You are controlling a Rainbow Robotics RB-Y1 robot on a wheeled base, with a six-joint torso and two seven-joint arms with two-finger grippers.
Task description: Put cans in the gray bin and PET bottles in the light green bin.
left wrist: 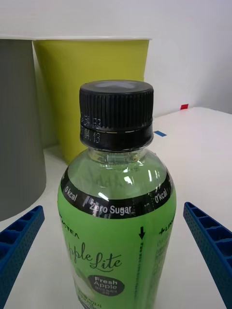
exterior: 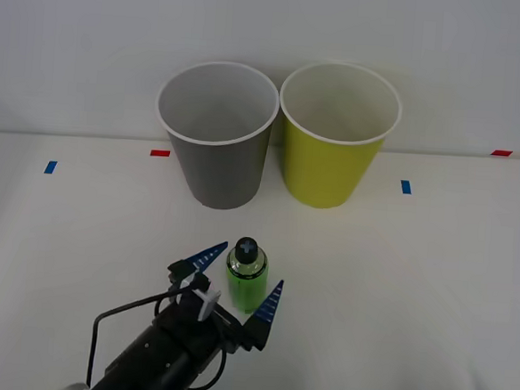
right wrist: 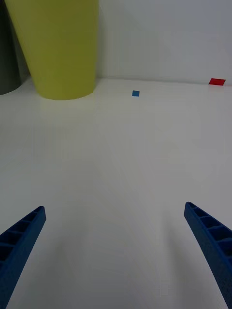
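Left hand (exterior: 243,283) spread wide around the upright PET bottle (exterior: 246,279) — label "Zero Sugar" legible from its wrist; right hand (right wrist: 116,251) open, empty.

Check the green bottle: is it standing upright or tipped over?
Upright. The PET bottle stands on the table, black cap on top, between the open fingers of the left gripper, not yet gripped.

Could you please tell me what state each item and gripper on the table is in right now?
Bottle: upright on the table, cap on, between the left gripper's fingers, not yet gripped.
Gray bin: upright, nothing seen inside.
Green bin: upright, nothing seen inside.
Left gripper: open around the bottle.
Right gripper: open, holding nothing, at the table's near right edge.
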